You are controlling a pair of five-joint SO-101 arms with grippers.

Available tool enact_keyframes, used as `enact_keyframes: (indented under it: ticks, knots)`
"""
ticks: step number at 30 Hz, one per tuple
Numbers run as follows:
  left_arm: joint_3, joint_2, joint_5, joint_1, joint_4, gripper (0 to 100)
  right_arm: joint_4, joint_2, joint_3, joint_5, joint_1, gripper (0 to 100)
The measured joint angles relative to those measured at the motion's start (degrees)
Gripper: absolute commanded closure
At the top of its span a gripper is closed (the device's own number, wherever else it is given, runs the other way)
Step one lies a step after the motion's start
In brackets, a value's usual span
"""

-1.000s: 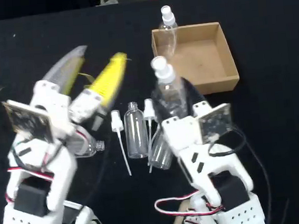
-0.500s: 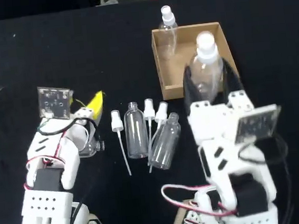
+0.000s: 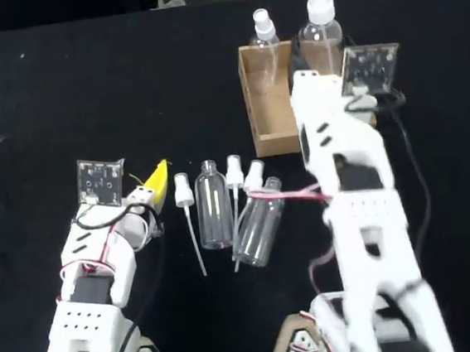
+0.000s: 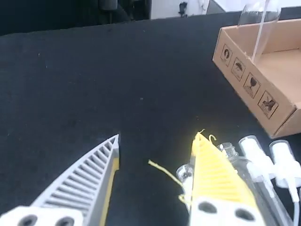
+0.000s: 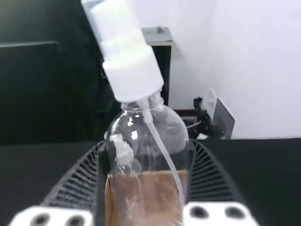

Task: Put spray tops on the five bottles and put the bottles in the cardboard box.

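My right gripper (image 3: 323, 51) is shut on a clear bottle (image 3: 322, 19) fitted with a white spray top (image 5: 127, 52), holding it upright over the far part of the cardboard box (image 3: 250, 100). Another capped bottle (image 3: 264, 44) stands in the box's far left corner. My left gripper (image 4: 156, 137) is open and low over the black table, its yellow finger (image 3: 157, 182) above an uncapped bottle (image 3: 144, 228) lying there. Two more uncapped bottles (image 3: 213, 205) (image 3: 260, 221) and three loose spray tops (image 3: 184, 196) (image 3: 234, 172) (image 3: 253, 174) lie in the middle.
The table is covered in black cloth (image 3: 85, 90), with free room at the left and far left. The box (image 4: 254, 70) is low-walled and sits at the far right. The right arm's wires (image 3: 283, 195) hang over the loose bottles.
My right arm has carried the capped bottle from the middle of the table out over the box. My left arm has drawn back and dropped low beside the leftmost bottle.
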Motion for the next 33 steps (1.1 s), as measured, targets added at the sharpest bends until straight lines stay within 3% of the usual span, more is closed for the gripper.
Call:
enact_keyframes:
  ticks: [4,8,19,26,33]
  knots:
    - [1.6,0.0,0.0,2.6,-2.0,76,-8.1,14.1,-3.6,-7.2,0.5,89.9]
    - [2.4,0.0,0.0,5.8,-2.3,76,-10.0,24.2,-11.4,-9.6,2.0,90.0]
    - [2.4,0.0,0.0,7.8,-2.3,76,-10.0,24.7,-13.0,-9.9,4.2,90.2]
    - [2.4,0.0,0.0,7.6,-2.3,76,-10.0,31.7,-13.5,-9.9,8.8,90.0]
    - [2.4,0.0,0.0,7.6,-2.3,76,-11.7,35.8,-18.0,-9.9,8.6,90.0]
